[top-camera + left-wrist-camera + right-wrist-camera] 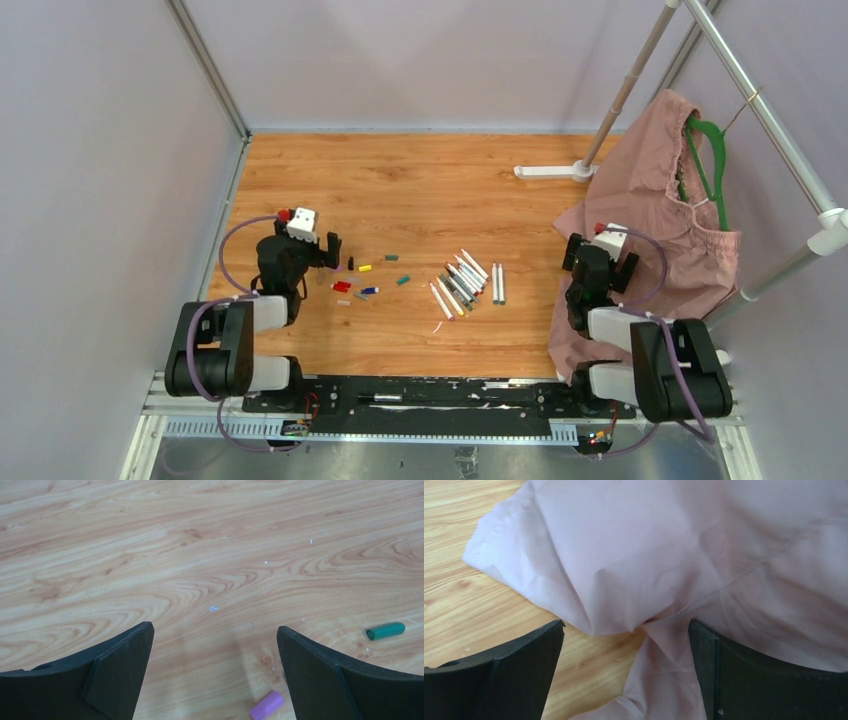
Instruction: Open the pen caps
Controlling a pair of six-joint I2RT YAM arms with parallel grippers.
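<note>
**Both grippers wide open, caps loose on the table**

The left gripper (336, 252) hovers low over the wooden table (400, 180). Its jaws are spread as far as they go and nothing is between them. In the left wrist view its two black fingers (117, 672) frame bare wood. A green cap (385, 630) lies flat at three o'clock of the right-hand finger, apart from it. A lilac cap (266, 705) lies at the lower edge, just beside that finger's inner face; whether they touch cannot be told.

From above, the caps (365, 268) lie scattered singly at three to four o'clock of the left gripper, between it and the pens (462, 280). The lilac one lies nearest the fingers, then black, yellow and green. Red, blue, grey and a second green sit a little nearer the arm bases. All lie flat on the wood, apart from the pens.

The pens form a loose fan of white barrels near the table's middle, with two more lying parallel at the fan's three o'clock side. Whether any of them still has a cap on is too small to tell.

The right gripper (598, 262) sits at three o'clock of the pens, well apart from them, at the edge of a pink cloth (660, 200). Its jaws are also fully spread and grip nothing. In the right wrist view a fold of cloth (674, 555) lies below the gap between the fingers (524, 667). The cloth hangs from a green hanger (705, 160) on a white rack (620, 100) at the table's two o'clock corner.
</note>
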